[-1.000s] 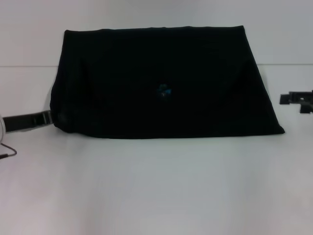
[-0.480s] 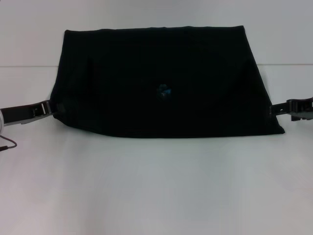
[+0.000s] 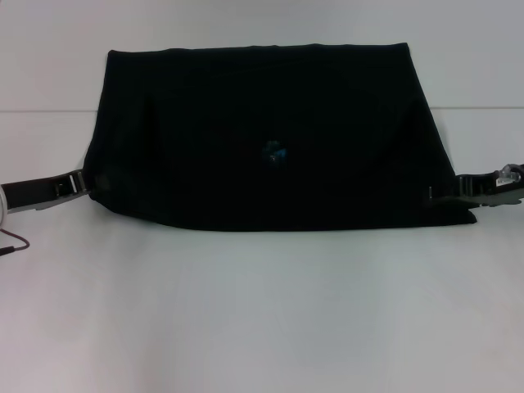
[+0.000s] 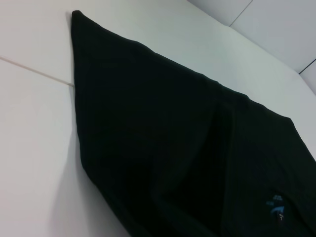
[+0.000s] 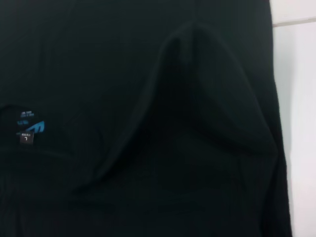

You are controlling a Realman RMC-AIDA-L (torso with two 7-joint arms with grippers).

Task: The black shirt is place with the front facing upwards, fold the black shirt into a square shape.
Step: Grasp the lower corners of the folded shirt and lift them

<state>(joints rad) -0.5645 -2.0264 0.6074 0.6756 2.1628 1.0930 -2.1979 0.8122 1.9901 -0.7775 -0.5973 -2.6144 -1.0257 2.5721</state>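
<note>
On the white table (image 3: 262, 311), black shirt (image 3: 270, 106) lies folded wide.

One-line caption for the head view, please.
Folded black shirt on white table; left gripper and right gripper at its side edges.

The shirt (image 3: 270, 139) lies folded on the table (image 3: 262, 311), toward the far side. The neck label (image 3: 274, 152) is placed near its middle. The left gripper (image 3: 79, 182) is positioned at its left edge, the right gripper (image 3: 446, 192) at its near right corner.
</note>
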